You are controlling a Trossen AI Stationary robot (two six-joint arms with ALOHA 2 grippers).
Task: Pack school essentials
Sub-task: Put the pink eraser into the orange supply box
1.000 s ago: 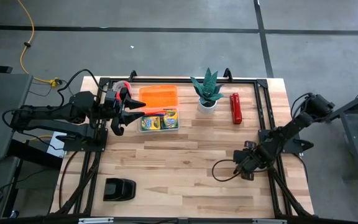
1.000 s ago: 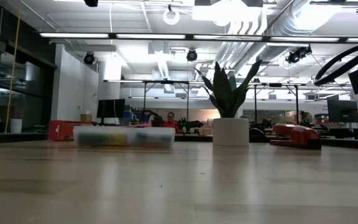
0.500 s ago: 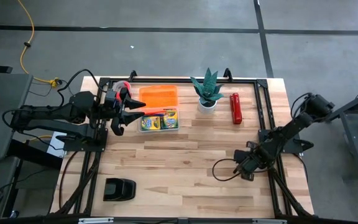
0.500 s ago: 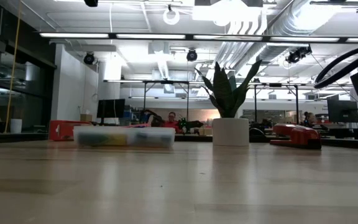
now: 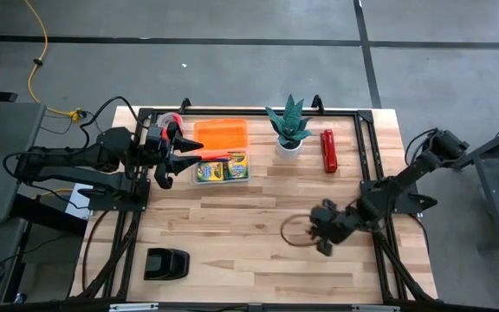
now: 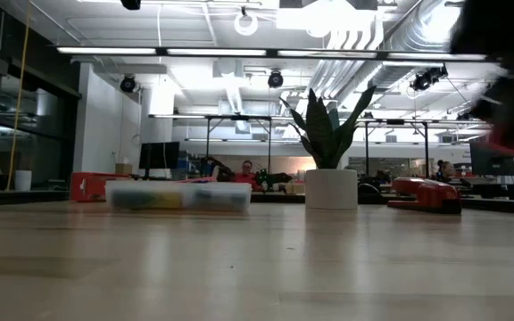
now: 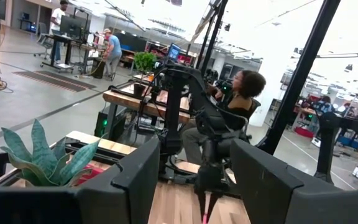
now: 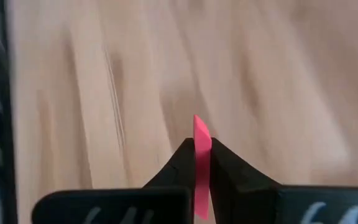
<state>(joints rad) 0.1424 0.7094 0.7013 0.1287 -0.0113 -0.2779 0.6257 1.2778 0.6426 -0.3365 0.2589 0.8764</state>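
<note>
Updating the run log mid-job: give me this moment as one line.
right gripper: shut on pink eraser, above bare table | left gripper: open, at clear case | eraser: unpacked

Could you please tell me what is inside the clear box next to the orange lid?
The clear box holds yellow-and-green crayon boxes and a thin orange-red stick along its far edge. Anything beneath them is covered.

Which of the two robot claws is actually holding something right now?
The right gripper, low over the bare table, pinches a thin pink eraser between its fingers. The left gripper, beside the clear pencil case, stands open with nothing between.
</note>
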